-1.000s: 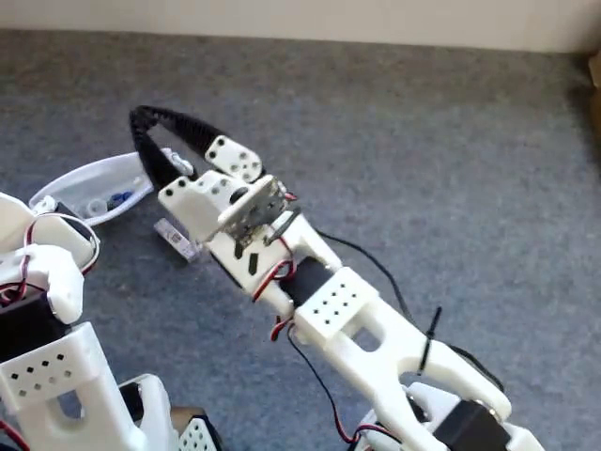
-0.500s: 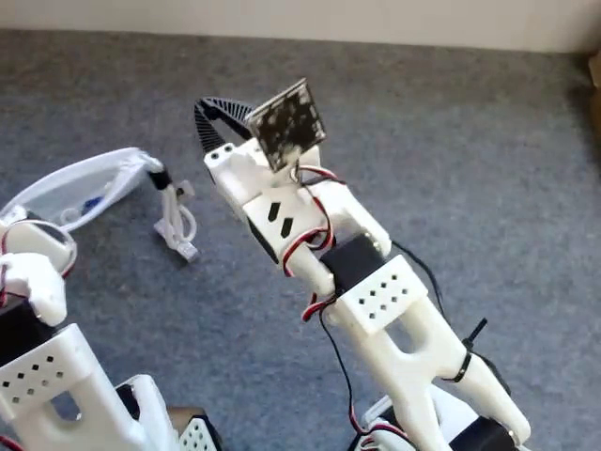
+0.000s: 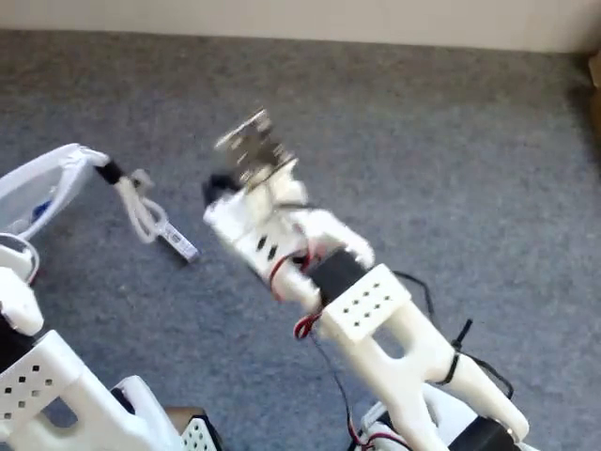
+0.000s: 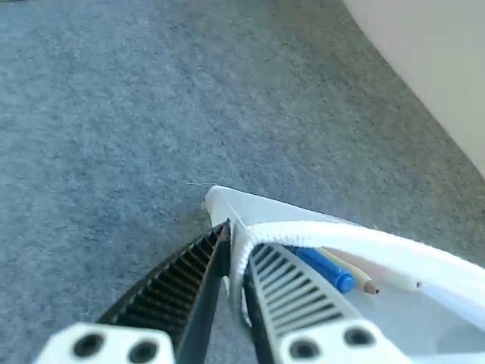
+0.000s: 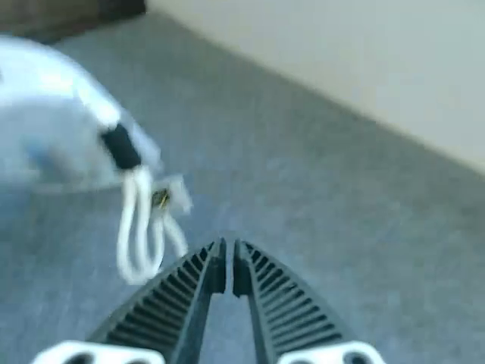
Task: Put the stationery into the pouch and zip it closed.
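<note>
Pouch, white and half see-through, sits at the far left edge of the high view, just above the white body of the left arm. In the left wrist view its mouth is open, and a blue pen and a pale pencil lie side by side inside it. The left gripper is pinched narrow on the pouch's thick white rim, which passes between the two black fingers. At the pouch's end nearest the middle of the table a short black zip end sticks out. A white cord loop hangs from it and trails onto the carpet, with a small flat tag at its far end. The right gripper is near the loop but apart from it. Its ribbed fingers are drawn almost together with only a thin slit between the tips, and nothing is held in them. In the high view the right arm reaches up from the lower right toward the centre, its front end blurred, well apart from the pouch. A pale wall runs along the far edge of the carpet.
</note>
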{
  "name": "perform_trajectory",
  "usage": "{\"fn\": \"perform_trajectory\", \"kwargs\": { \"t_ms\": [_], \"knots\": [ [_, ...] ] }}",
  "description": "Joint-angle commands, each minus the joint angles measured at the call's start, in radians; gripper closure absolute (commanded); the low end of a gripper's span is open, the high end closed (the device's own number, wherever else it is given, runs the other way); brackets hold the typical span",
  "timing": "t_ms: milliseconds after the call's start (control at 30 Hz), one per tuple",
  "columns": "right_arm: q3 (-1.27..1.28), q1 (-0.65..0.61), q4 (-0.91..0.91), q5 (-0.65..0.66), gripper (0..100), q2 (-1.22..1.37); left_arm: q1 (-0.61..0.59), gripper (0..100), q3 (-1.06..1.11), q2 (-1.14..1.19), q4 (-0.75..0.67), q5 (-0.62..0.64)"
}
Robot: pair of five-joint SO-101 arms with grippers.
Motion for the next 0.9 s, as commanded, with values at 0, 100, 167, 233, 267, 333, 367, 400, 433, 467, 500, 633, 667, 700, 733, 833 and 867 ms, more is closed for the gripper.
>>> {"fn": "perform_trajectory", "kwargs": {
  "t_ms": [0, 100, 167, 233, 267, 333, 367, 400, 433, 467, 500, 633, 667, 700, 733, 833, 867],
  "knots": [
    [0.042, -0.077, -0.001, -0.011, 92.5, -0.044, -0.044, 99, -0.087, -0.027, -0.026, 0.012],
    [0.061, -0.116, -0.053, -0.011, 84.5, 0.002, -0.042, 99, -0.087, -0.027, -0.026, 0.012],
    [0.059, -0.131, -0.068, -0.011, 79.6, 0.076, -0.042, 99, -0.087, -0.027, -0.026, 0.012],
    [0.054, -0.137, -0.067, -0.011, 76.2, 0.174, -0.042, 99, -0.087, -0.027, -0.026, 0.012],
    [0.048, -0.143, -0.068, -0.011, 75.3, 0.222, -0.042, 99, -0.087, -0.027, -0.026, 0.012],
    [-0.012, -0.147, -0.085, -0.011, 74.9, 0.32, -0.042, 99, -0.085, -0.027, -0.026, 0.012],
    [-0.042, -0.147, -0.085, -0.011, 74.9, 0.366, -0.042, 99, -0.085, -0.027, -0.026, 0.012],
    [-0.07, -0.147, -0.085, -0.011, 74.9, 0.41, -0.042, 99, -0.085, -0.027, -0.026, 0.012],
    [-0.097, -0.147, -0.085, -0.011, 74.9, 0.453, -0.042, 99, -0.085, -0.027, -0.026, 0.012],
    [-0.124, -0.147, -0.085, -0.011, 74.9, 0.49, -0.042, 99, -0.085, -0.027, -0.026, 0.012],
    [-0.148, -0.147, -0.085, -0.011, 74.9, 0.524, -0.041, 99, -0.085, -0.027, -0.026, 0.012],
    [-0.223, -0.147, -0.085, -0.011, 74.9, 0.625, -0.015, 99, -0.084, -0.027, -0.026, 0.009],
    [-0.236, -0.147, -0.087, -0.011, 74.9, 0.645, -0.002, 99, -0.084, -0.027, -0.026, 0.008],
    [-0.246, -0.147, -0.088, -0.009, 74.9, 0.664, 0.007, 99, -0.082, -0.027, -0.026, 0.008],
    [-0.26, -0.147, -0.088, -0.008, 74.9, 0.684, 0.012, 99, -0.077, -0.027, -0.029, 0.008],
    [-0.309, -0.142, -0.088, -0.008, 74.9, 0.745, 0.012, 99, -0.067, -0.027, -0.032, 0.008],
    [-0.325, -0.14, -0.088, -0.009, 74.9, 0.765, 0.012, 99, -0.065, -0.027, -0.032, 0.008]
  ]
}}
